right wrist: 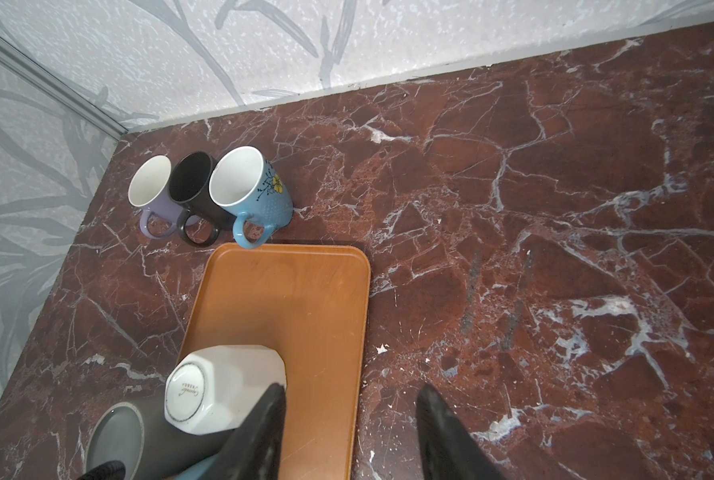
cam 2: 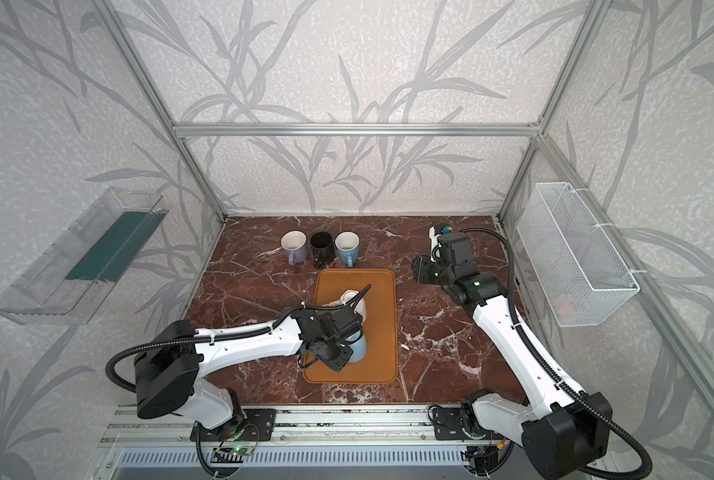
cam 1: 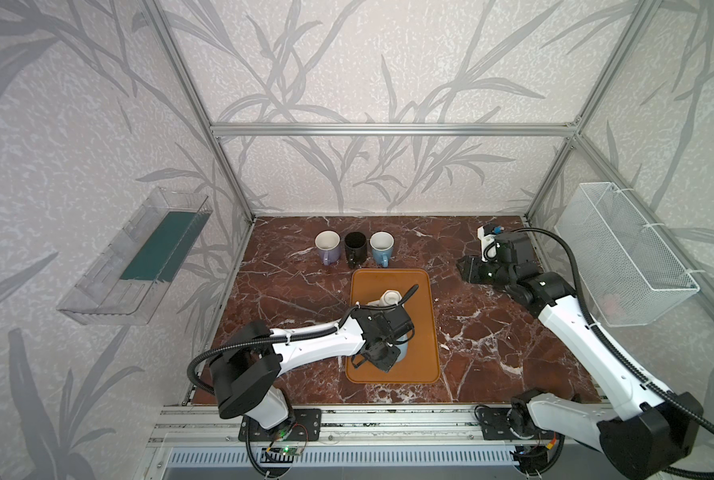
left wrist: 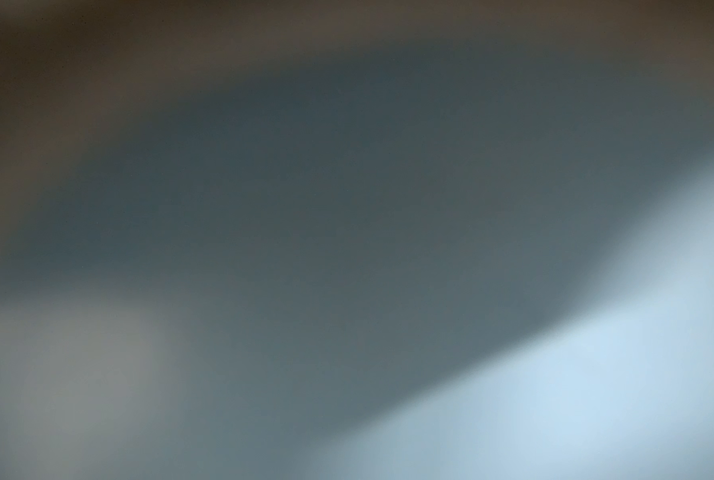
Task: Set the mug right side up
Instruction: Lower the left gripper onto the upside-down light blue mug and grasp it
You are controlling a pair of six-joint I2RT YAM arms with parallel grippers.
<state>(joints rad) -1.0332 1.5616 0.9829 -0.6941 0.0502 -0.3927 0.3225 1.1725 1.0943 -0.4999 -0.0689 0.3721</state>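
Left gripper (cam 2: 347,334) sits over the blue mug (cam 2: 359,350) on the tray (cam 2: 381,316); the mug's axis and the grip cannot be told. Right gripper (right wrist: 352,390) is spread, empty.

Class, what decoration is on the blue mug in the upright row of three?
Blue mug: yellow flower on dark stems, clearest in the right wrist view.
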